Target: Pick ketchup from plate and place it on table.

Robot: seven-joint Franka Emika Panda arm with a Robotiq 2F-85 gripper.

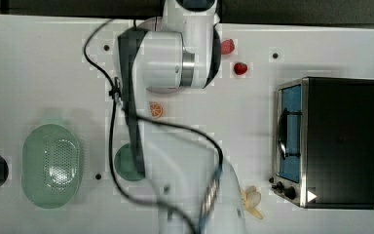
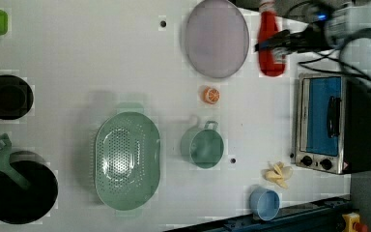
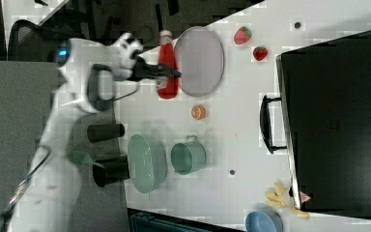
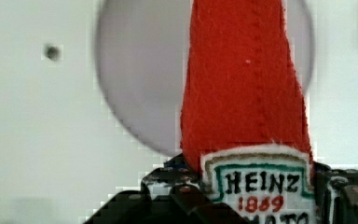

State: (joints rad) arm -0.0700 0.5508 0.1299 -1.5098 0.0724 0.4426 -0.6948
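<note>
The ketchup (image 2: 271, 46) is a red soft bottle with a white cap, and its Heinz label (image 4: 261, 186) reads in the wrist view. It is in the air above the pale lilac plate (image 2: 216, 37). My gripper (image 2: 276, 42) is shut on the ketchup around its labelled body, a dark finger (image 4: 182, 189) on each side. In the right view the ketchup (image 3: 166, 67) appears to the right view's left of the plate (image 3: 199, 61). The bottle hangs above the table.
A small orange slice (image 2: 210, 94) lies below the plate in the left view. A green cup (image 2: 202, 146) and a perforated green basket (image 2: 127, 160) stand further on. A toaster oven (image 2: 333, 124), two strawberries (image 3: 242, 35), a banana piece (image 2: 278, 174) and a blue cup (image 2: 264, 203) are around.
</note>
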